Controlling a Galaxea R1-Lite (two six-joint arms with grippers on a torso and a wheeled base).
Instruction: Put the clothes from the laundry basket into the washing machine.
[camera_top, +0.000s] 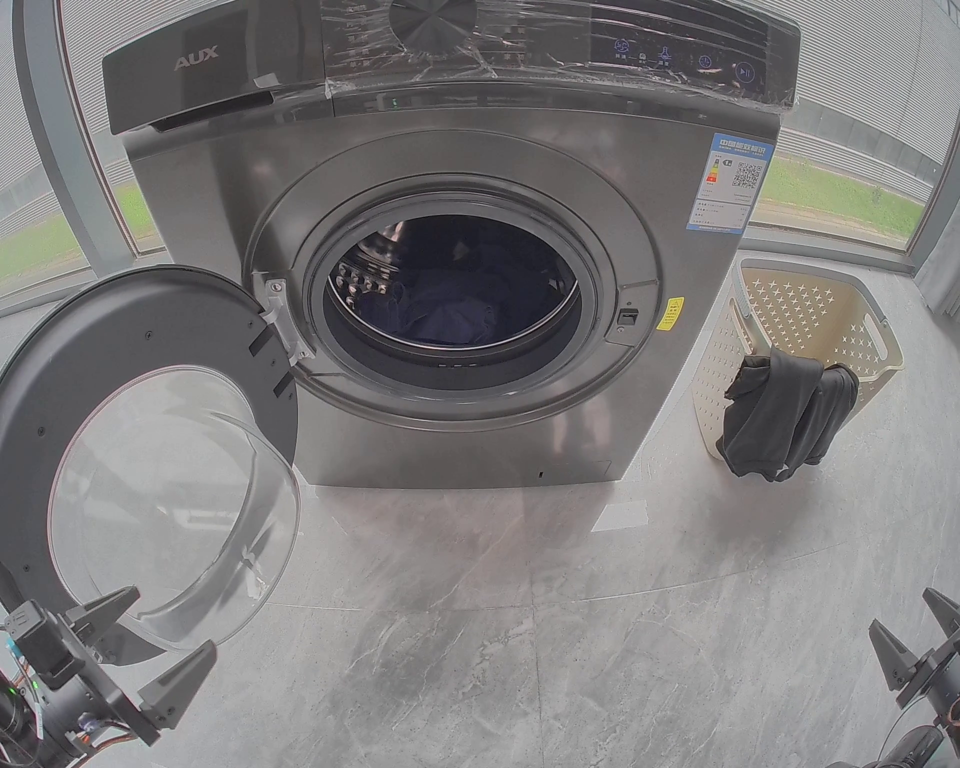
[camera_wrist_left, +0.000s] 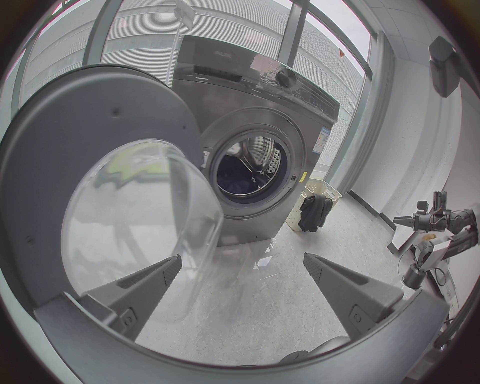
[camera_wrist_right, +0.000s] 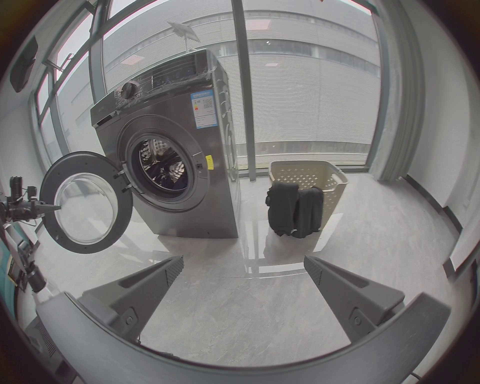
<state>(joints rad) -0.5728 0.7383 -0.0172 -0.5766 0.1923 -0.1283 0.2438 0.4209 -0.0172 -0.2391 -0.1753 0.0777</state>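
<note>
Where the glossy grey stone floor (camera_top: 560, 620) meets tall windows (camera_wrist_right: 310, 90), you see the washing machine (camera_top: 200, 200) with its door (camera_top: 130, 330) swung wide and dark clothes (camera_top: 450, 295) in the drum (camera_top: 358, 275). Just to its right, a black garment (camera_top: 785, 410) drapes over the laundry basket (camera_top: 815, 310) rim. Your left gripper (camera_top: 165, 625) and right gripper (camera_top: 905, 610) gape wide, holding nothing.

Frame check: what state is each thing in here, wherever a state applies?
washing machine door: swung fully open.
drum: holds dark blue clothing.
laundry basket: upright.
black garment: draped over the basket's rim.
left gripper: jaws open, empty.
right gripper: jaws open, empty.
</note>
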